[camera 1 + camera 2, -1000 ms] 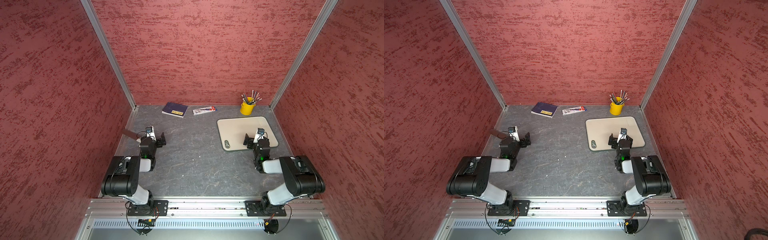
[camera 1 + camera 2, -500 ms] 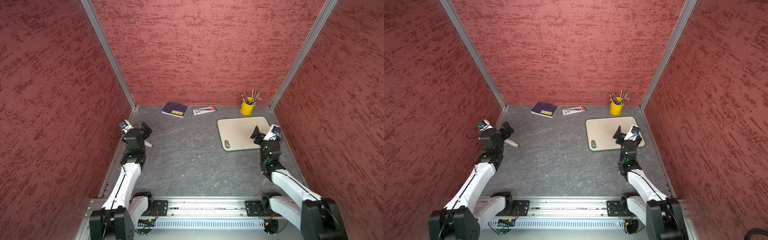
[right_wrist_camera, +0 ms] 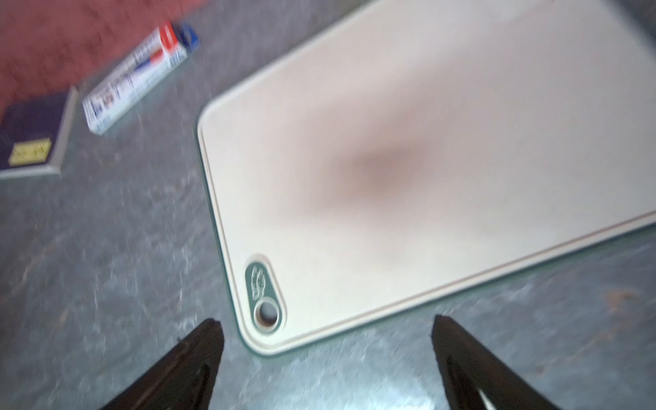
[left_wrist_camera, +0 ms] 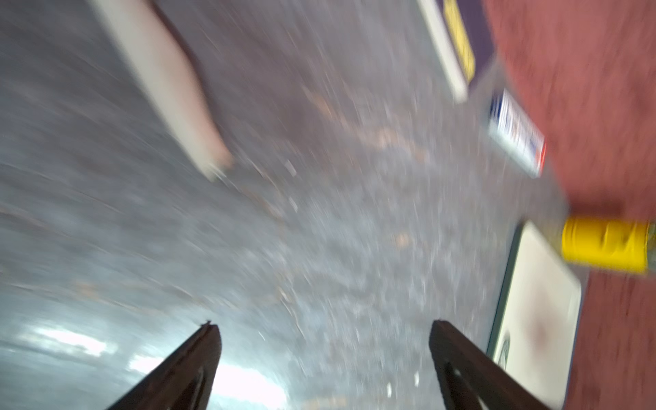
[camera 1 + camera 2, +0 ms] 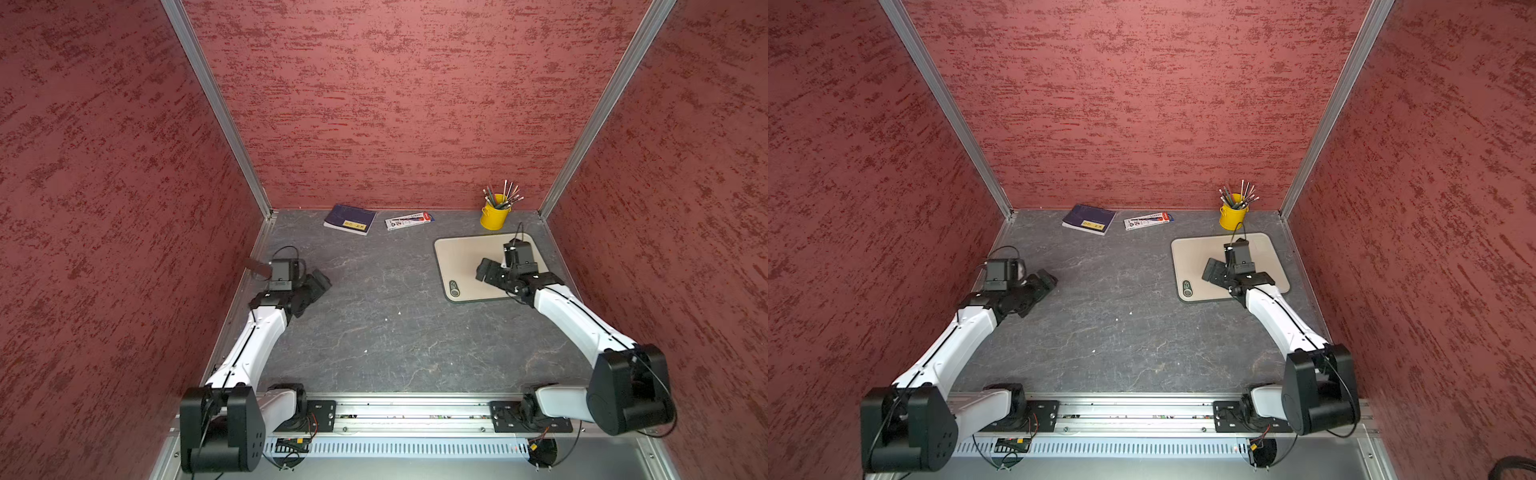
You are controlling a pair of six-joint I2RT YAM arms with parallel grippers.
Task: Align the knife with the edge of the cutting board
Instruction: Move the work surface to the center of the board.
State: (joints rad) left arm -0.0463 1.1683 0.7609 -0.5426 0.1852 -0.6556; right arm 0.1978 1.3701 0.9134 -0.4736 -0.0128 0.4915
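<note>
Both top views: I am looking into a booth of rough red walls on aluminium corner posts, floored by a grey marbled tabletop. The cutting board lies flat at far right, just near of a yellow brush cup. A dark blue book and a printed packet sit along the far wall. The knife lies at far left beside the wall, well apart from the board, with only its dark blade showing past my left arm. The left gripper hangs over bare tabletop and the right gripper over the board

Left wrist view, blurred: the fingers stand wide with nothing between them, and the knife's cream handle lies on the tabletop beyond

Right wrist view: the fingers are likewise wide and empty, framing the board's corner with its oval hole
</note>
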